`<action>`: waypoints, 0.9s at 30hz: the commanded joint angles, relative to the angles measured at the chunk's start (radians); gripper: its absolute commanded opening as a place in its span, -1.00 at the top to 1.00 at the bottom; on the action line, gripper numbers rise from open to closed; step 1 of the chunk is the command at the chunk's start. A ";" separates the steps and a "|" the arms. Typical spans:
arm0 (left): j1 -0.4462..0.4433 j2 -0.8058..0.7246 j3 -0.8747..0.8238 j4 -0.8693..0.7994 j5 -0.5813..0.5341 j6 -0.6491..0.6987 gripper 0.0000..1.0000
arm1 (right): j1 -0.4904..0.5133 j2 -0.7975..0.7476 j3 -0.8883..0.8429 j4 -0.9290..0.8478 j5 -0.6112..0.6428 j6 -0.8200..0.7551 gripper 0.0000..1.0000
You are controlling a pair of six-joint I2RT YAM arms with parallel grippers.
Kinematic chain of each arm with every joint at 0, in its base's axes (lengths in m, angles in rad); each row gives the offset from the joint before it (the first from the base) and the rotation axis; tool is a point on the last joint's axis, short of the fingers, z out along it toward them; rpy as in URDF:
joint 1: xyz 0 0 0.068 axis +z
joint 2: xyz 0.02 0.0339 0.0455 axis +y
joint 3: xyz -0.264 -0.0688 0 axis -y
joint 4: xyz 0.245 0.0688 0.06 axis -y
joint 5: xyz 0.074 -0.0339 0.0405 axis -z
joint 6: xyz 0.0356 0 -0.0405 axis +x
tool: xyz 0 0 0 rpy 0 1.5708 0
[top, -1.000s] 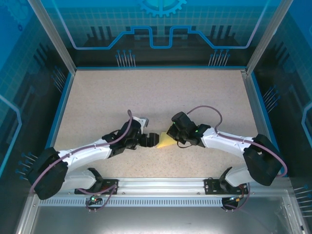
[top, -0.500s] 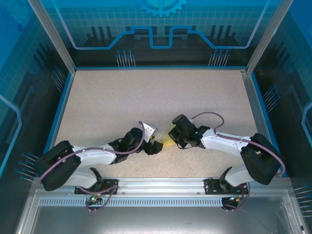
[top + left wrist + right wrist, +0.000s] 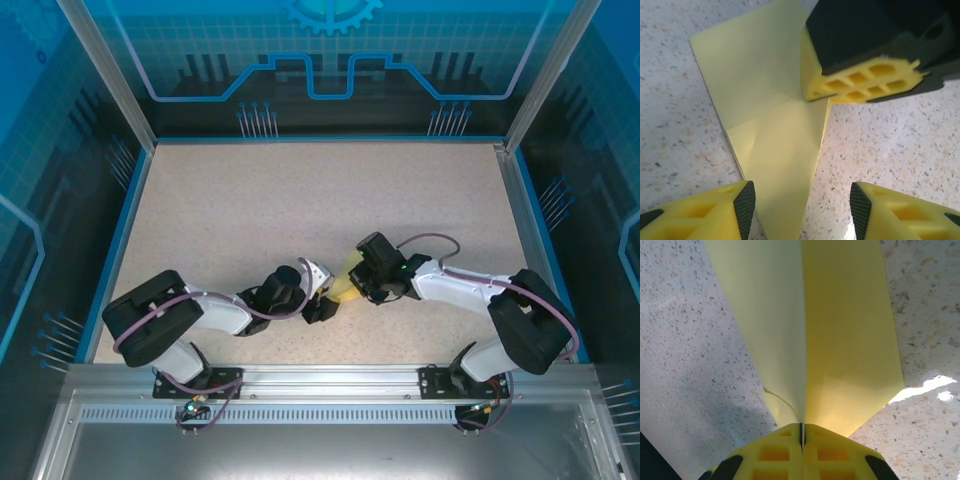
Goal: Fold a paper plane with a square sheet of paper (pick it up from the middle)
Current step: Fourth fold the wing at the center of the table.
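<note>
**Fig.** The folded sheet [image 3: 775, 145], pale yellow, is resting on the speckled table [image 3: 300, 200], approx. mid-width in its near half, between the two gripper heads.

**Heading (L wrist view).** The long axis is running from a wide, square-cornered end at the far side down to a narrow tip. The tip is pointing toward the L gripper [image 3: 802, 212]. A fold edge is crossing the sheet near mid-length. From above the sheet [image 3: 345, 285] is showing too small to tell its heading.

**L gripper.** The fingers [image 3: 715, 215] are standing apart w/ the tip lying between them. Whether the pads are touching the paper cannot be told.

**R gripper** [image 3: 801, 437]. The jaws are pressing together, clamping the sheet at its side edge near mid-length. A centre crease is running straight away from them.

**Arms.** Both are reaching inward, low over the table, w/ elbows bent toward the outer sides and heads nearly meeting.
</note>
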 commanded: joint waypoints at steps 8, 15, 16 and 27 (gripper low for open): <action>-0.016 0.087 0.080 0.064 0.050 0.054 0.11 | -0.023 0.015 0.061 -0.078 -0.033 0.020 1.00; -0.017 0.120 0.093 0.066 0.037 0.047 0.39 | -0.030 0.029 0.076 -0.087 -0.056 0.015 1.00; -0.017 0.122 0.093 0.065 0.033 0.045 0.43 | -0.031 0.029 0.077 -0.088 -0.059 0.015 1.00; -0.016 0.126 0.087 0.064 0.008 0.023 0.73 | -0.069 0.006 0.072 -0.073 -0.101 -0.063 0.46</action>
